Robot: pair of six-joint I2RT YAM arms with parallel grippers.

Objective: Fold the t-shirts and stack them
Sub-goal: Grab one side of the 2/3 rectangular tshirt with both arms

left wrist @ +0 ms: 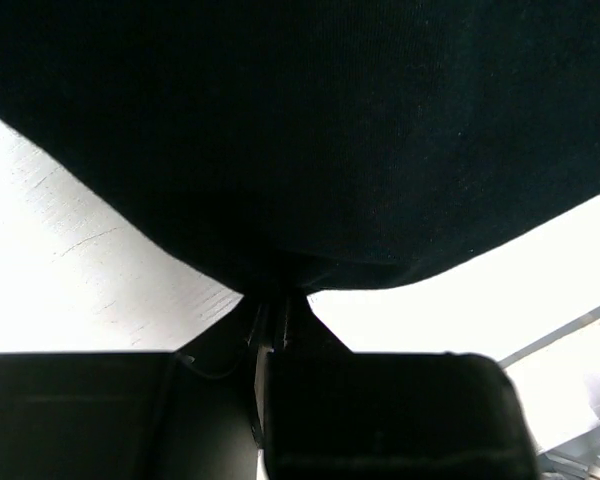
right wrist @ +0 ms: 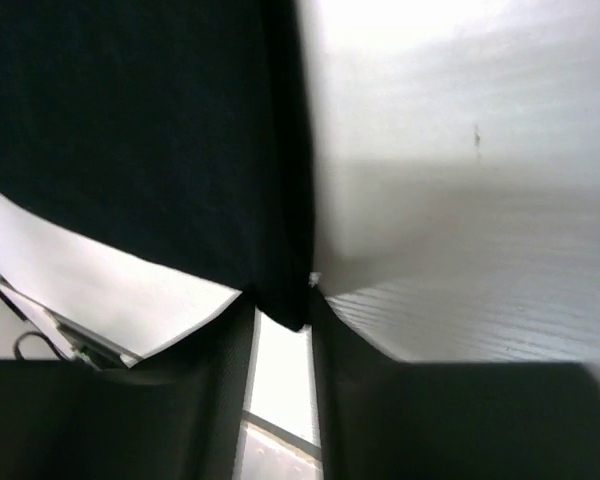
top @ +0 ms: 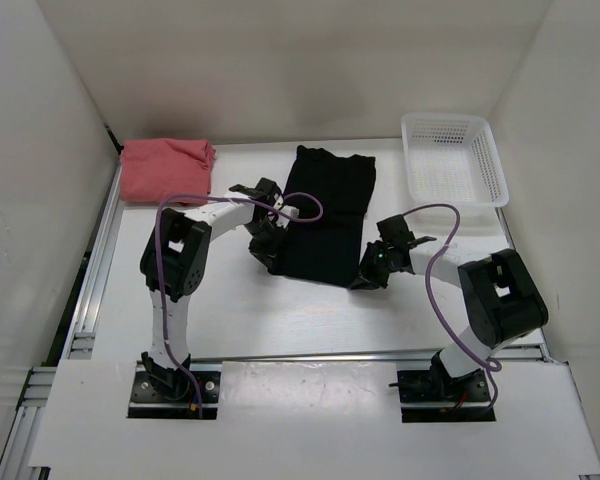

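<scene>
Black t-shirt: lies flat on the table at the middle of the top view. Its long axis runs from the upper frame down toward the arm bases, leaning a little to the lower left.

The near short edge is where both arms work, one at each corner.
- Left gripper, lower-left corner: jaws closed on the black t-shirt. In the left wrist view we see the cloth funnel into the pinch.
- Right gripper, lower-right corner: jaws narrow, with the corner tip poking in between them and a bright slit below. We cannot tell whether it has bitten.

We judge the whole shirt should travel along the long axis, carrying the near edge toward the arm bases.

A folded salmon t-shirt sits at upper left and a white basket at upper right.
</scene>
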